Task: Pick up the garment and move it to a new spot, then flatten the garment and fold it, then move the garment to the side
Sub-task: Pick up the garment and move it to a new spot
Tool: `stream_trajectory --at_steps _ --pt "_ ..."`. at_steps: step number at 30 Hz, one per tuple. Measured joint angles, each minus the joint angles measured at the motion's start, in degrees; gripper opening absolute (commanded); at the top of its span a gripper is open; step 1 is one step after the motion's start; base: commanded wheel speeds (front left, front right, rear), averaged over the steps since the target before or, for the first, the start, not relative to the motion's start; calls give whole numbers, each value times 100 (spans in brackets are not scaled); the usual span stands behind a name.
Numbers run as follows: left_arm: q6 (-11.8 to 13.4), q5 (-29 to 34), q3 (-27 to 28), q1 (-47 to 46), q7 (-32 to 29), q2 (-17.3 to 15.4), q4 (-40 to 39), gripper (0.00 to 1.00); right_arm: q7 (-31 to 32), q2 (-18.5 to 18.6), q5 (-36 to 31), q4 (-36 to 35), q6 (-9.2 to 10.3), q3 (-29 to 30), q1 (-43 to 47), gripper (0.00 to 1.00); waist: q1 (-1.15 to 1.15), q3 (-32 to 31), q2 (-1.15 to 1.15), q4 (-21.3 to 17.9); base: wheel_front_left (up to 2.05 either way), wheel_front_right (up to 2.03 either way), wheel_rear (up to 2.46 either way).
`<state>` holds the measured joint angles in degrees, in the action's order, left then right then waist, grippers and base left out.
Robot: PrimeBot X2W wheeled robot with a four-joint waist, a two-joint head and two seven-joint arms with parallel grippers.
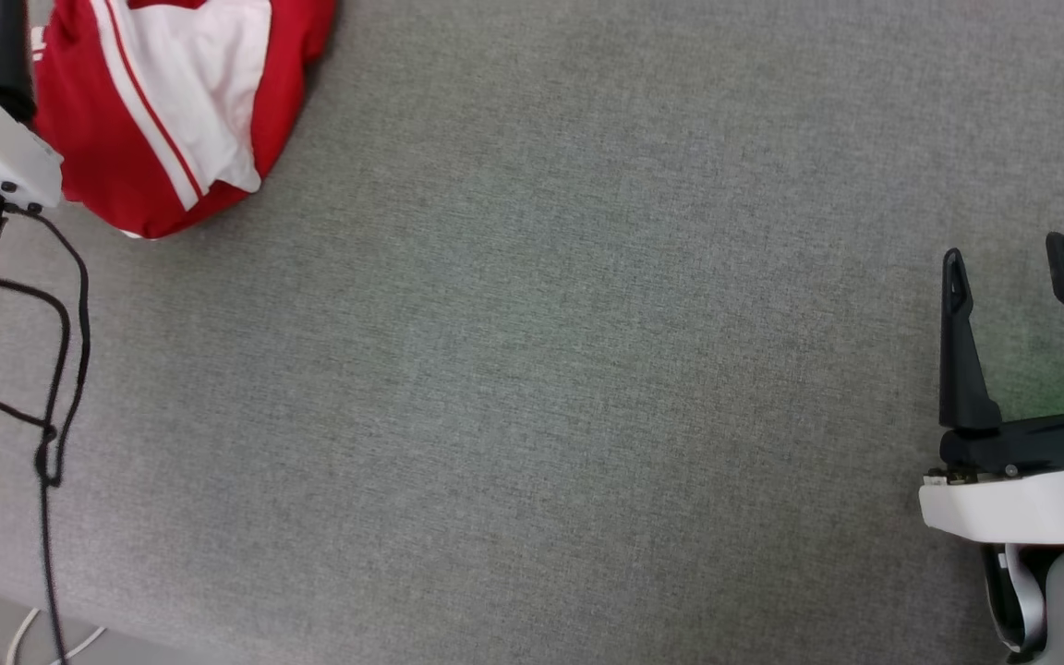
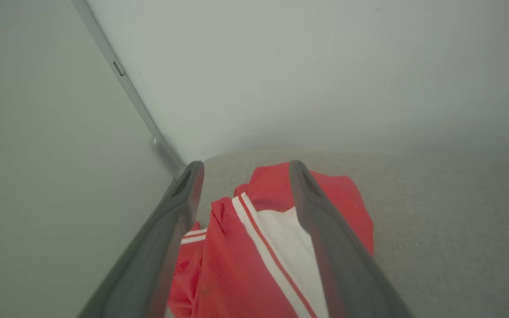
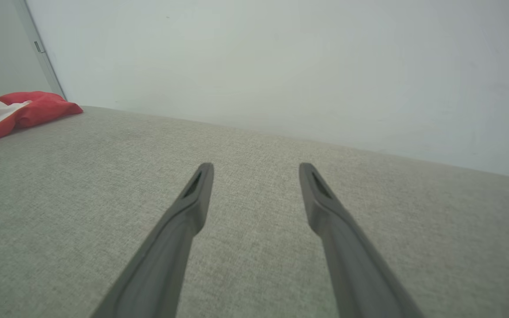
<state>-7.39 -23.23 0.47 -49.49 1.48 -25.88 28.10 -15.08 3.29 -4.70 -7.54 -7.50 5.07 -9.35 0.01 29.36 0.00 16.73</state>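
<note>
- The red jersey-style shirt (image 1: 163, 111) with white sleeves and striped trim lies bunched, not flattened, at the far left corner of the grey woven surface (image 1: 541, 369).
- The left gripper (image 2: 241, 170) hovers over it, fingers spread, holding nothing.
- The right gripper (image 1: 1006, 251), fingers also spread, sits well apart over bare surface.
- By my judgement, pick-up, flattening and folding are all left to do.

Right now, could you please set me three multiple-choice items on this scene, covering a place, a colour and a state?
1. In the head view, the red jersey lies: A centre; B upper left; C lower right.
2. Besides red, the jersey shows: A blue; B green; C white.
3. The right gripper is: A open and empty; B shut on the jersey; C shut and empty.
Answers: 1 B, bunched at the upper-left corner of the grey fabric surface; 2 C, a white panel with stripes; 3 A, fingers spread, nothing between them.
</note>
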Motion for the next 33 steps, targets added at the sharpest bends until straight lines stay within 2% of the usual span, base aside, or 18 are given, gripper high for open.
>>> stream_trajectory --at_steps 2,6,13,18,22,23,24,29,33 --pt "-1 -352 -417 -98 -626 -274 126 100 -1 16 -1 -38 0 -3 -14 100 0 84 0 -35 0 0 0" --pt "-1 -1045 -1084 -318 -1919 -587 244 100 -1 45 -40 -100 0 -4 -73 100 0 240 0 -77 0 0 0" --pt "-1 -1934 -1951 -617 -3997 -968 360 100 -1 143 -43 -135 0 -88 -274 100 0 525 0 -147 0 0 0" --pt "0 -2275 -2385 -693 -4825 -1051 495 100 -1 144 -44 -132 0 -130 -358 100 0 677 0 -267 0 0 0" --pt "7 -2362 -2640 -740 -4993 -1151 548 100 -2 137 -43 -109 0 -141 -374 100 -1 721 0 -355 0 0 0" --pt "7 -2423 -2684 -742 -4992 -1157 554 92 -2 135 -42 -92 0 -141 -383 100 -1 716 0 -371 0 0 0" --pt "8 -2450 -2735 -744 -4966 -1171 560 0 -2 134 -42 -74 0 -138 -388 100 -1 702 0 -381 0 0 0" --pt "4 -2547 -2961 -744 -4671 -1223 567 0 -1 109 -31 10 0 -138 -386 100 -1 523 0 -397 0 0 0" --pt "-1 -2517 -3109 -846 -4275 -1428 434 0 -1 65 29 77 0 -165 -344 100 -1 258 0 -386 0 0 0"
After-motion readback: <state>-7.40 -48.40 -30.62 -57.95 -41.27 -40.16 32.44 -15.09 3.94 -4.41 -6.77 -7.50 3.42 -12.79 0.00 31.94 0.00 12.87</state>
